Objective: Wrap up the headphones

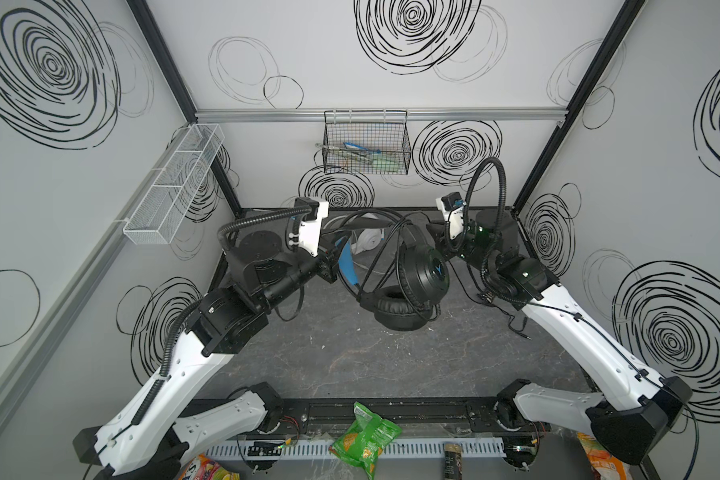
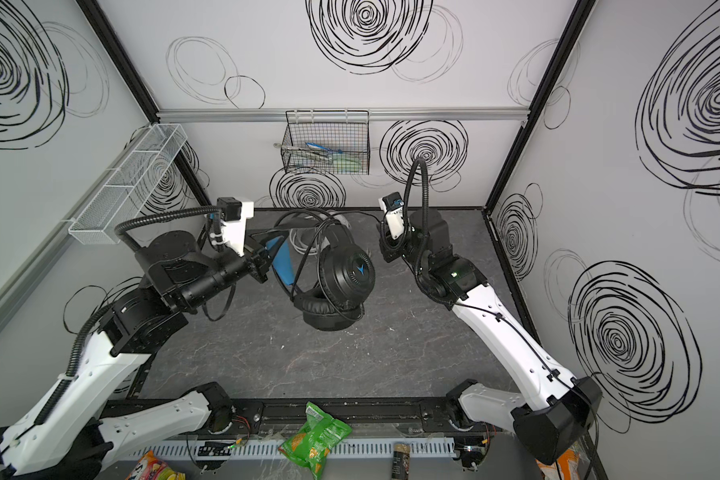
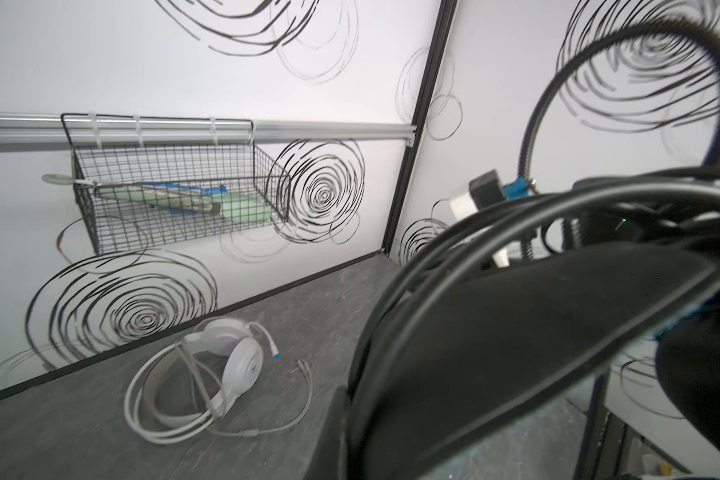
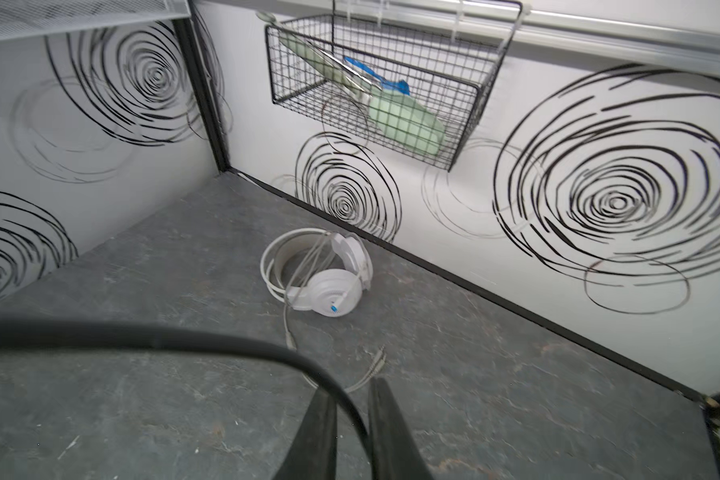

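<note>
The black headphones with blue accents hang above the table's middle. My left gripper is shut on their headband, which fills the lower right of the left wrist view. Their black cable loops over the headband and runs between the fingers of my right gripper, which are closed narrowly round it. The cable's tail trails on the table by the right arm. The white headphones lie on the table near the back wall with their white cable coiled round them.
A black wire basket hangs on the back wall and a white mesh shelf on the left wall. A green snack bag and a small dark cylinder lie at the front edge.
</note>
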`<state>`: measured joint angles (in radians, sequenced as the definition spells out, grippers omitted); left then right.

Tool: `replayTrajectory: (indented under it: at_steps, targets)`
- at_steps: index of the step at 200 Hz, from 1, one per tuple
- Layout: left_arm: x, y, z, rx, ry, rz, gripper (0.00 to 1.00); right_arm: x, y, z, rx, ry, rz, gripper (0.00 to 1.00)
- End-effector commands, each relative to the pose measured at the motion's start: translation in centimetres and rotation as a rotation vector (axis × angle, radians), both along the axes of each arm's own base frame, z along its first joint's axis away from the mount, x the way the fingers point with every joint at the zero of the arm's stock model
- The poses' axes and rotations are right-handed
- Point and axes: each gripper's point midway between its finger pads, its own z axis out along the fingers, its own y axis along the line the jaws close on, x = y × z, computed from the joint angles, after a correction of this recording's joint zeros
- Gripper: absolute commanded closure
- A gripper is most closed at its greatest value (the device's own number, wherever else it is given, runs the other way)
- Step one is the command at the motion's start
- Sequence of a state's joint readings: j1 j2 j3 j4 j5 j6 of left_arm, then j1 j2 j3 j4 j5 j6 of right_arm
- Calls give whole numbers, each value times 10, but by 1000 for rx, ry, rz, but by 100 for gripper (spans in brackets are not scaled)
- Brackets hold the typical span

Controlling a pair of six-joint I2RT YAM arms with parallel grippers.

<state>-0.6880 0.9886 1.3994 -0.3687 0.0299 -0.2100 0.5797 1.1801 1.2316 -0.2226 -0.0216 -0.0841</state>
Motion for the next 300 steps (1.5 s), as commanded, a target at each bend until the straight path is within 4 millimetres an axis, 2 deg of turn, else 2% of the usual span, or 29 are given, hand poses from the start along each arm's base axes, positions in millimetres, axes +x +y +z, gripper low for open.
replayTrajectory:
  at_steps: [1, 20, 46, 98, 132, 171, 203, 231, 248, 267, 300]
  targets:
    - [-20, 1, 86, -273, -138, -76, 100, -20, 22, 30, 144, -86, 131, 78]
    - [-20, 0, 107, -323, -148, -82, 100, -35, 34, 29, 207, -84, 206, 77]
    - [-14, -2, 125, -378, -130, -70, 100, -51, 53, 18, 269, -55, 282, 76]
    - [-5, 4, 154, -489, -129, -16, 100, -60, 72, -7, 374, 46, 362, 77]
    - [3, 15, 167, -569, -129, 49, 100, -68, 85, -28, 371, 110, 412, 78]
    - [16, 31, 172, -668, -112, 150, 100, -76, 98, -48, 322, 156, 433, 81]
    - [26, 39, 180, -679, -124, 231, 100, -81, 104, -62, 284, 182, 443, 82]
    - [42, 46, 175, -631, -124, 341, 100, -86, 110, -71, 234, 195, 446, 83]
    - [52, 47, 167, -608, -134, 393, 100, -90, 117, -83, 169, 212, 434, 86]
    - [65, 52, 150, -572, -125, 482, 100, -99, 122, -91, 110, 225, 442, 90]
    - [90, 65, 111, -476, -104, 612, 100, -118, 116, -84, 44, 170, 446, 95]
